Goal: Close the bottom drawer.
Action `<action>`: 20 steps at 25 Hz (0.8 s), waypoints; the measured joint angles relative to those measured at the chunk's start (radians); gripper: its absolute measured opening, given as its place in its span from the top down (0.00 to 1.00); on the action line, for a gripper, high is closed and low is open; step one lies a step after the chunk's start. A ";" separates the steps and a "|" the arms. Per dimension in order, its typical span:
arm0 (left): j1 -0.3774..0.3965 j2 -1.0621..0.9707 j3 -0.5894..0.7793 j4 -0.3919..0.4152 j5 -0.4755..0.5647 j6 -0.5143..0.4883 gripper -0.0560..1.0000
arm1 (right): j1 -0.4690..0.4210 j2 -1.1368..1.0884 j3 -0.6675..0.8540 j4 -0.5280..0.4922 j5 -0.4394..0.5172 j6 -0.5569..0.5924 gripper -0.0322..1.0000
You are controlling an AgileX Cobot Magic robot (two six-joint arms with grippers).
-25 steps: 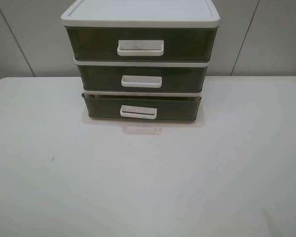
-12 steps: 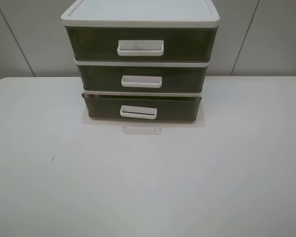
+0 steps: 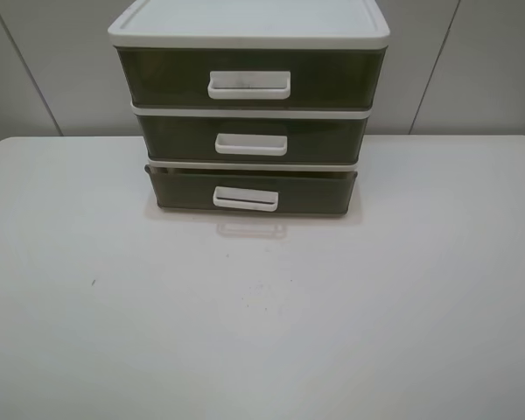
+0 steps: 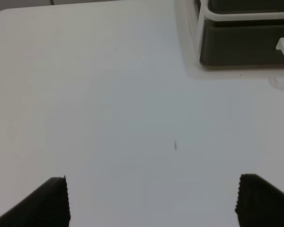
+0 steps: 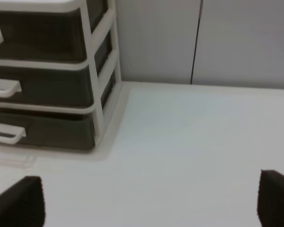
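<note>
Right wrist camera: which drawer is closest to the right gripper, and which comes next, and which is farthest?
From the right gripper, whose jaws are wide apart:
1. The bottom drawer, lowest tier, nearest.
2. The middle drawer, one tier up.
3. The top drawer, highest, farthest.

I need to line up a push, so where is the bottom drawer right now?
In the exterior high view the bottom drawer sits at the lowest tier of the drawer unit, just below the middle drawer, at the table's far centre, sticking out slightly.

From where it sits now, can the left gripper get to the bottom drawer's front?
Probably yes. The left gripper is open over bare table, and nothing lies between it and the bottom drawer, which sticks out slightly from the unit.
</note>
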 joint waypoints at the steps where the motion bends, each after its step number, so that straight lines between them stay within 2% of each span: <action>1: 0.000 0.000 0.000 0.000 0.000 0.000 0.27 | 0.000 0.000 0.024 0.002 0.002 0.000 0.21; 5: 0.000 0.000 0.000 0.000 0.000 0.000 0.27 | 0.000 0.000 0.088 0.018 0.006 0.000 0.21; 15: 0.000 0.000 0.000 0.000 0.000 0.000 0.27 | 0.000 0.062 0.093 0.031 0.006 0.000 0.21; 20: 0.000 0.000 0.000 0.000 0.000 0.000 0.27 | 0.000 0.062 0.093 0.010 0.006 0.042 0.21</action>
